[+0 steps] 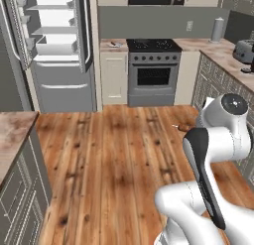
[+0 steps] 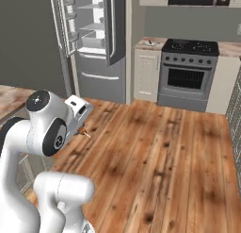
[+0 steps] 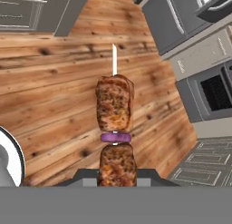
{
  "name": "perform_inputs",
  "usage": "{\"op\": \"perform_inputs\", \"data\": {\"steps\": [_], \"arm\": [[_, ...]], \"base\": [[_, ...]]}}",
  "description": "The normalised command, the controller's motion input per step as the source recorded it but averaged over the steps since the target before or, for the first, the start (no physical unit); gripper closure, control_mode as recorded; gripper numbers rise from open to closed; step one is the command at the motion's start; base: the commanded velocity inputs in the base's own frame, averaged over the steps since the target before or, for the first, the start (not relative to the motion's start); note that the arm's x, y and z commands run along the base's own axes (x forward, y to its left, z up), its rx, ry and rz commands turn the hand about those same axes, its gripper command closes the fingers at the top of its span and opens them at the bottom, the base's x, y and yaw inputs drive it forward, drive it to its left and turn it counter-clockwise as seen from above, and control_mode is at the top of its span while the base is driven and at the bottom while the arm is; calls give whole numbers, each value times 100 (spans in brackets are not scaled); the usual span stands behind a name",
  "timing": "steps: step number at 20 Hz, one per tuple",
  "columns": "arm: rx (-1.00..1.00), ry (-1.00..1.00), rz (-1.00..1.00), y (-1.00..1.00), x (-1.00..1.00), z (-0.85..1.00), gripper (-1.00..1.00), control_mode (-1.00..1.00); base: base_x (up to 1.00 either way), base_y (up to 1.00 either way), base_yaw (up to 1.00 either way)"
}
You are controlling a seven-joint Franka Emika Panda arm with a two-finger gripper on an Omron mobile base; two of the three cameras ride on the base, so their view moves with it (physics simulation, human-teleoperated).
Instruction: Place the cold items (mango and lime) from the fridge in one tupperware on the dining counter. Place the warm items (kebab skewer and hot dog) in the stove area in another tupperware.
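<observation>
Kebab skewer [image 3: 115,128] sits in the gripper [image 3: 116,178], jaws clenched on its lower meat chunk, carried in mid-air over the wood floor [image 1: 119,159]. Two browned meat pieces, purple onion ring between, pale stick tip poking out front. Looks light, stiff along the stick, meat soft and probably greasy; better hold is across the meat, not the thin stick. Stove area [image 1: 154,65] far ahead, fridge [image 1: 54,50] open at left. Dining counter tabletop [image 1: 12,135] corner nearby.
</observation>
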Motion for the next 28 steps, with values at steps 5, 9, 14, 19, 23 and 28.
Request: {"op": "perform_inputs", "data": {"steps": [5,9,14,19,23,28], "arm": [[0,0,0,0,0,0,100,100],[0,0,0,0,0,0,100,100],[0,0,0,0,0,0,100,100],[0,0,0,0,0,0,100,100],[0,0,0,0,0,0,100,100],[0,0,0,0,0,0,100,100]], "base": [[-100,5,-9],[-100,13,-8],[-100,35,-3],[-100,48,0],[-100,67,0],[-100,73,0]]}}
